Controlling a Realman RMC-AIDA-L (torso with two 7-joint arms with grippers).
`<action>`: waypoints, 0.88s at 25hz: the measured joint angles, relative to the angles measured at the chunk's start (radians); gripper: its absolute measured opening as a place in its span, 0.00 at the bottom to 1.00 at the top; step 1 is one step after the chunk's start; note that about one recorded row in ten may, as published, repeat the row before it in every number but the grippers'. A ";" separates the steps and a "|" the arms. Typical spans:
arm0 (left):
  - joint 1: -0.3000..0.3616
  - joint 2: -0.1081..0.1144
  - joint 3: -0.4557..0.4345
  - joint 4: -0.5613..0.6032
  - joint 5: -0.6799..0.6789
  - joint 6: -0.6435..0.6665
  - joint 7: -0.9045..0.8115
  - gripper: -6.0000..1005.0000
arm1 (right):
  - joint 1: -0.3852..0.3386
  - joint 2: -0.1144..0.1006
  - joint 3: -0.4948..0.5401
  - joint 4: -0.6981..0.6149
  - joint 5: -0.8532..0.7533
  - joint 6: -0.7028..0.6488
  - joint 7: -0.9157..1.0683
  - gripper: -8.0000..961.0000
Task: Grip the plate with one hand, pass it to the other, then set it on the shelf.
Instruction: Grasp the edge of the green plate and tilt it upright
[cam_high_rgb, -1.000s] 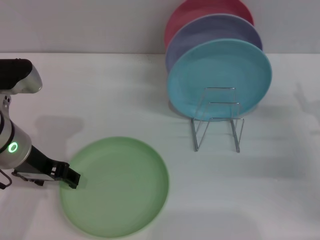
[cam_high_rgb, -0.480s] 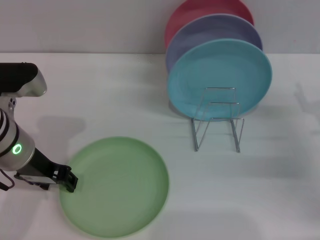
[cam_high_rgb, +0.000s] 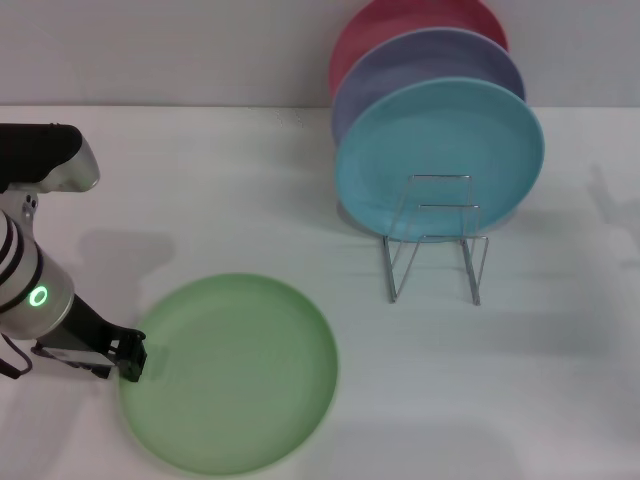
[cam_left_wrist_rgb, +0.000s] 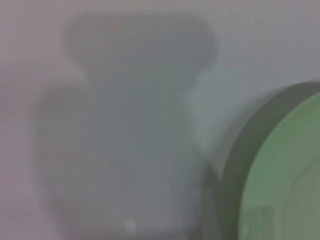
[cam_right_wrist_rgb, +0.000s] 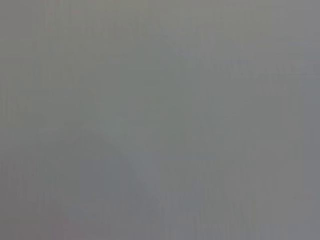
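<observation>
**Left gripper closing at the green plate's rim**

Not moved sideways since a second ago: black-fingered left gripper (cam_high_rgb: 128, 358) on its white and silver striped arm, still sitting just at the rim of the plate rather than over it. Green light ring lit on the wrist. Jaws: about half open and closing; cannot tell whether anything is gripped.

Lying flat on the white table (cam_high_rgb: 220, 200), at about 7 o'clock in the head view: round, plain light green matte plate (cam_high_rgb: 232, 372), unmoved. Seen also at the edge of the left wrist view (cam_left_wrist_rgb: 285, 175), beside the arm's shadow on the table.

Well apart from it, toward 2 o'clock: small thin silver wire plate rack (cam_high_rgb: 435, 240), front slots bare. Standing upright behind those loops: turquoise-blue plate (cam_high_rgb: 440, 150), then lavender plate (cam_high_rgb: 430, 60), then pinkish-red plate (cam_high_rgb: 400, 20).

Right gripper out of sight; right wrist view plain grey.
</observation>
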 joint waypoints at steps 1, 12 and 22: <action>-0.003 0.000 0.000 0.003 0.000 0.000 0.000 0.43 | 0.000 0.000 0.000 0.000 0.000 0.000 0.000 0.81; -0.015 0.002 -0.006 0.020 0.000 -0.001 0.001 0.22 | 0.003 0.000 0.001 0.000 0.000 0.000 0.000 0.81; -0.004 0.002 -0.027 0.012 -0.007 0.007 0.052 0.05 | 0.000 0.001 0.002 -0.002 0.000 0.000 0.000 0.81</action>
